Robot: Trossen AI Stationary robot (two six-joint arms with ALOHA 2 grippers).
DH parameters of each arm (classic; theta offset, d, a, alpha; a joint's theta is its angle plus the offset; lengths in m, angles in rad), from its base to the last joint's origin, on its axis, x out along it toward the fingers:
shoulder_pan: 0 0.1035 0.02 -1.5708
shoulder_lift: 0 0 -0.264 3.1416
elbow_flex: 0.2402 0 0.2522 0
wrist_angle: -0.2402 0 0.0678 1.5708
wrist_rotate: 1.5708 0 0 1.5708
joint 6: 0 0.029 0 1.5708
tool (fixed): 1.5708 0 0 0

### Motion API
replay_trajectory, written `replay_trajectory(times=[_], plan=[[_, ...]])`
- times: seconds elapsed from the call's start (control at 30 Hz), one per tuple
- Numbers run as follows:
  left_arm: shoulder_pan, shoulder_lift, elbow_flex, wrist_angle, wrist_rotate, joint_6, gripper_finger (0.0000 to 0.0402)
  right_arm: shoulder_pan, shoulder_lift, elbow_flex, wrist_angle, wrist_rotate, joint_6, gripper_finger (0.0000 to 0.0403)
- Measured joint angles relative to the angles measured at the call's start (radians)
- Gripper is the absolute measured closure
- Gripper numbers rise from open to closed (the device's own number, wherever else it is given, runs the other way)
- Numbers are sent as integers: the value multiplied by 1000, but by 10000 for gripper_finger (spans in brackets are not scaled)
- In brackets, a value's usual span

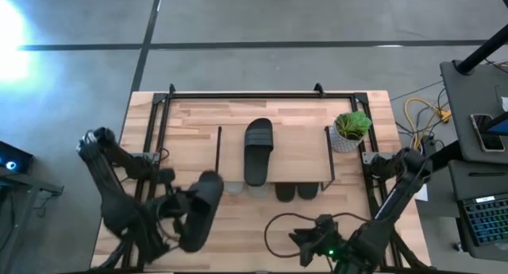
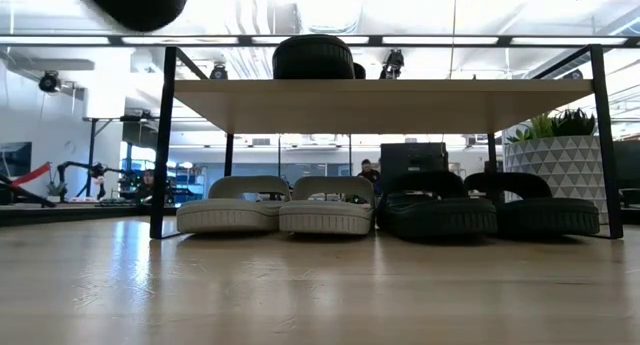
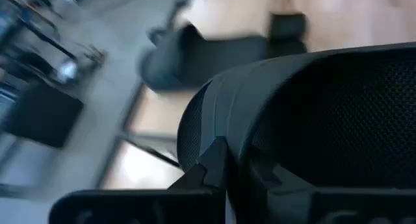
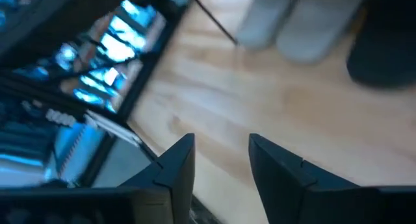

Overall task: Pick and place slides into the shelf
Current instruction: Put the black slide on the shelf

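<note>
Holding a black slide above the counter's front-left area, the left gripper has its fingers clamped on the sandal, which the high view shows off the shelf's front-left corner. In the left wrist view the same slide fills most of the picture, its dark textured strap right against the gripper's fingers. In the low view it shows only as a dark rounded shape at the upper left, clear of the counter surface.

The shelf stands near the middle of the counter, its light-wood board carried on thin black legs. One black slide lies on top of the board, left of its centre, lengthwise from back to front. Under the board the low view shows four sandals in a row, side by side: a light grey pair toward the left and a black pair toward the right.

A small potted plant stands at the shelf's back-right corner.

The right gripper waits near the counter's front edge, right of centre; its fingers stand narrowly apart with nothing between them.
</note>
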Motion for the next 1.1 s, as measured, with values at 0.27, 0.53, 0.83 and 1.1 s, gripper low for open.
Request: replay_trajectory(times=[0.27,0.53,0.83,1.1], plan=[[303,-26,132,315,-20,677,401,-1,-43,0,-1,213,-52,269],[551,38,154,727,171,1133,401,24,-94,0,4,526,-53,269],[718,205,209,724,240,1193,401,42,-201,0,5,595,-158,269],[778,353,424,774,231,1333,402,29,-268,0,2,594,-268,268]])
